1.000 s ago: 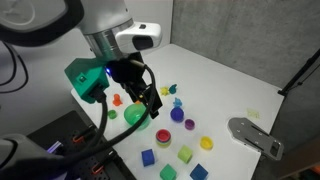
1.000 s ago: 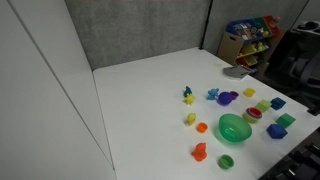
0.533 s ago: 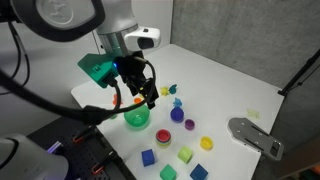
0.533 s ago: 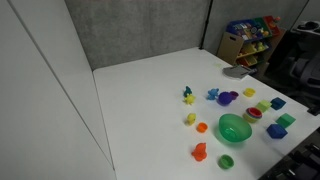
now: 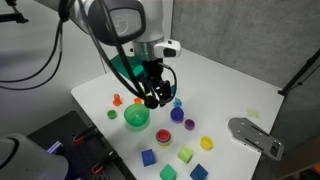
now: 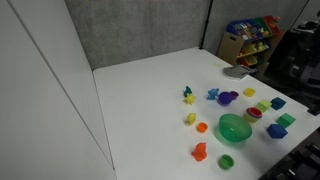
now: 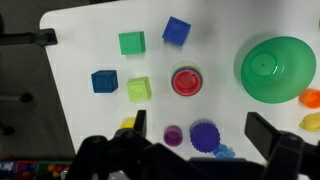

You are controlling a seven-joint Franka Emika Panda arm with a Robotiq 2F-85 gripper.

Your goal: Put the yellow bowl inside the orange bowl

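The yellow bowl (image 5: 207, 143) sits on the white table near a yellow-green cube (image 5: 185, 155). In the wrist view only its edge (image 7: 127, 124) shows beside one finger. It also shows in an exterior view (image 6: 249, 92). The orange bowl (image 5: 163, 136) stands upright next to the big green bowl (image 5: 136, 117). It shows as an orange round in the wrist view (image 7: 187, 81) and in an exterior view (image 6: 254, 113). My gripper (image 5: 152, 95) hangs open and empty above the table, its fingers (image 7: 200, 128) spread over a small purple bowl (image 7: 173, 135) and a blue ridged toy (image 7: 205, 135).
Green (image 7: 131, 43) and blue cubes (image 7: 176, 31) (image 7: 104, 81) lie past the orange bowl. Small orange (image 7: 311, 98) and yellow (image 7: 311, 121) toy pieces lie beside the green bowl (image 7: 278, 67). The table's edge (image 7: 45, 60) is near the cubes. A grey bracket (image 5: 255, 135) is at one table side.
The arm has moved a short way over the table, to above the toys beside the green bowl. No object has moved.
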